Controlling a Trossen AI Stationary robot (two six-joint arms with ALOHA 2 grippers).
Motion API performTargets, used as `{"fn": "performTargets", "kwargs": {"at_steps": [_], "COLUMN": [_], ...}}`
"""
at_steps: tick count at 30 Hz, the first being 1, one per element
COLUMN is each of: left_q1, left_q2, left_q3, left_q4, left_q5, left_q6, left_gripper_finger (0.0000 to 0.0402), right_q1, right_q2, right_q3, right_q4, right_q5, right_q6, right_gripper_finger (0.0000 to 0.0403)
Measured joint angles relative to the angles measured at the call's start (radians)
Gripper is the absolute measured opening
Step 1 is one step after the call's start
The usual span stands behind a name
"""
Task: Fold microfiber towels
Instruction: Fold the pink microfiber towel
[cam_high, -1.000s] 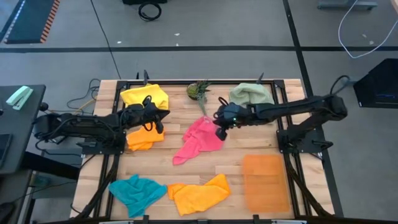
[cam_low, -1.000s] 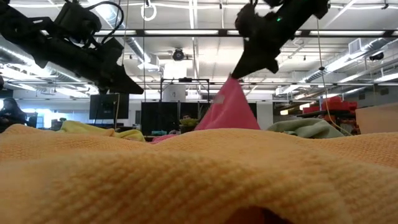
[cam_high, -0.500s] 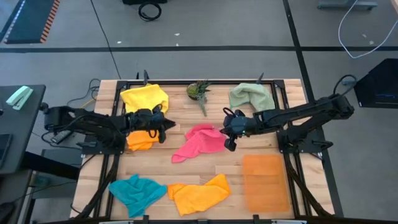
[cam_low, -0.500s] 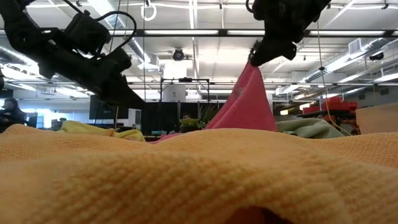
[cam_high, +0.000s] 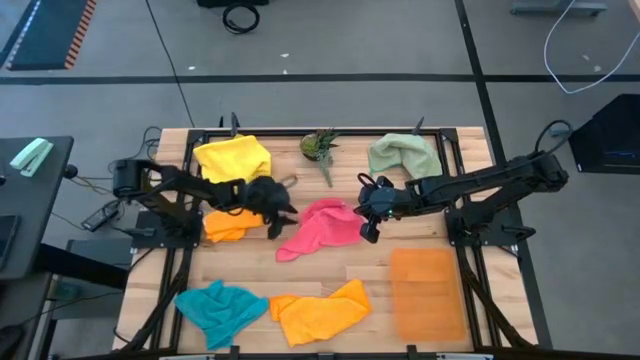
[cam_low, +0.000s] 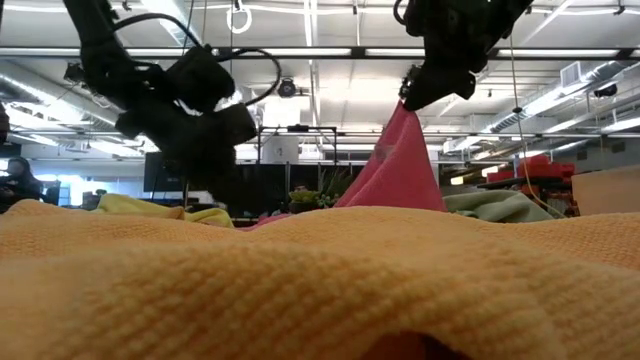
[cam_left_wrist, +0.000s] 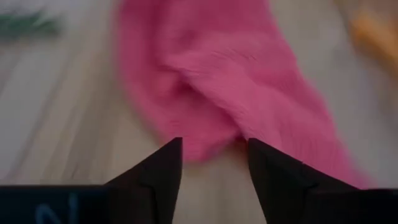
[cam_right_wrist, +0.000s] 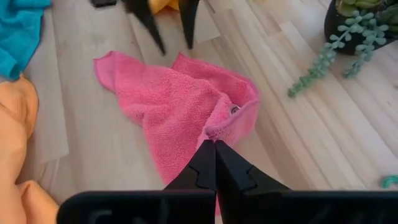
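Note:
A pink towel (cam_high: 320, 228) lies mid-table, its left end on the wood and its right end raised. My right gripper (cam_high: 366, 218) is shut on that raised end. My left gripper (cam_left_wrist: 214, 152) is open and slants down just short of the towel's (cam_left_wrist: 230, 81) left part, with nothing between its fingers. Its two fingers (cam_right_wrist: 186, 15) also show beyond the towel in the right wrist view. A yellow towel (cam_high: 232, 156), a pale green one (cam_high: 403, 152), a teal one (cam_high: 220, 308) and two orange ones (cam_high: 228, 226) (cam_high: 320, 310) lie crumpled around it. My right gripper pinches a bunched corner of the pink towel (cam_right_wrist: 219, 127) between its two shut fingers, slanting down from the table's right. That corner is held up as a peak (cam_low: 402, 112). The cloth falls from it in a slack slope to the part lying on the table.
A small green plant (cam_high: 320, 146) stands at the far edge between the yellow and pale green towels. A stiff orange mat (cam_high: 428, 293) lies flat near the front right. An orange towel (cam_low: 320, 290) fills the low view's foreground.
My left gripper has gone toward the table's right and down to the pink towel's left part, has tipped downward, and its fingers now stand apart. My right gripper first drew the towel's raised corner a little toward the right and near edge, then held still.

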Motion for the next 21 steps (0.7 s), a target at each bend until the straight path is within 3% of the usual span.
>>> {"fn": "performTargets", "kwargs": {"at_steps": [7,21], "left_q1": [-0.055,-0.056], "left_q2": [0.028,0.028], "left_q3": [0.044,0.053], "left_q4": [-0.037,-0.071], "left_q5": [-0.078,-0.118], "left_q6": [0.435,0.535], "left_gripper_finger": [0.0198,0.0158], "right_q1": [0.000,0.000], "right_q2": [0.000,0.000], "right_q3": [-0.003,-0.033], "right_q4": [-0.001,0.002], "right_q5": [-0.001,-0.001], "right_q6": [-0.006,0.012], "right_gripper_finger": [0.0003,0.0003]}}
